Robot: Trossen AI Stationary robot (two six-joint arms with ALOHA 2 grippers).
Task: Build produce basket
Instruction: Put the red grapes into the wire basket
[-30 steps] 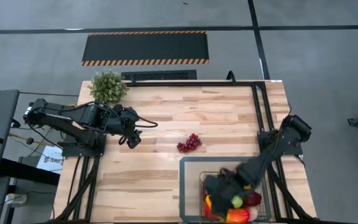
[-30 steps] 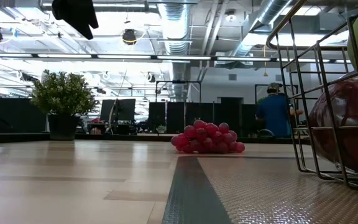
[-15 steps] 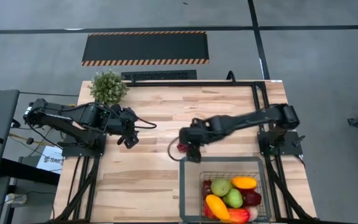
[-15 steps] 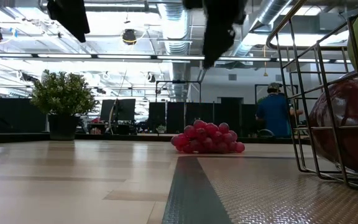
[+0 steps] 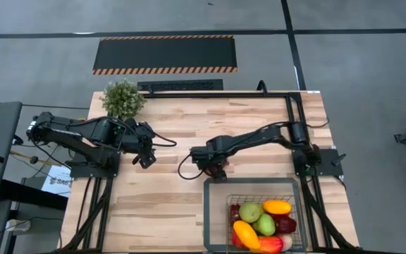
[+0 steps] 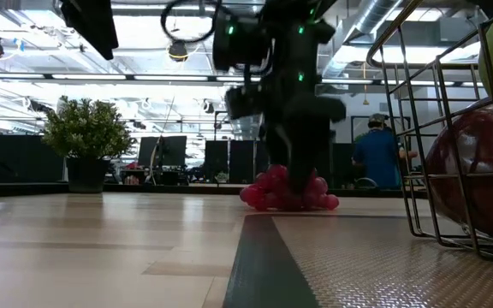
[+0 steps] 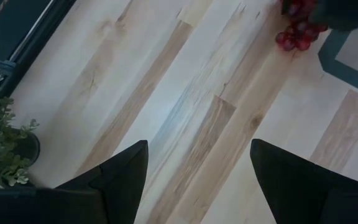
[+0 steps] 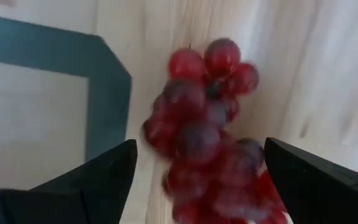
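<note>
The purple-red grape bunch (image 8: 207, 143) lies on the wooden table just beyond the basket's far left corner; the low view shows it resting on the tabletop (image 6: 315, 198). My right gripper (image 8: 197, 180) points down over it, open, one finger on either side of the bunch. In the high view that gripper (image 5: 216, 166) hides the grapes. The wire basket (image 5: 210, 212) stands at the near right and holds green, yellow, orange and red produce (image 5: 263, 224). My left gripper (image 5: 145, 156) hangs open above the table's left part with nothing between its fingers.
A bushy potted plant (image 5: 122, 97) stands at the far left corner. The basket's wire wall (image 6: 418, 128) rises close at the near right. Bare wood lies between the two arms and along the far edge.
My right gripper has swung from above the basket toward the table's far left, come down and rolled about its wrist. It now stands astride the grape bunch. The grapes have stayed where they were.
</note>
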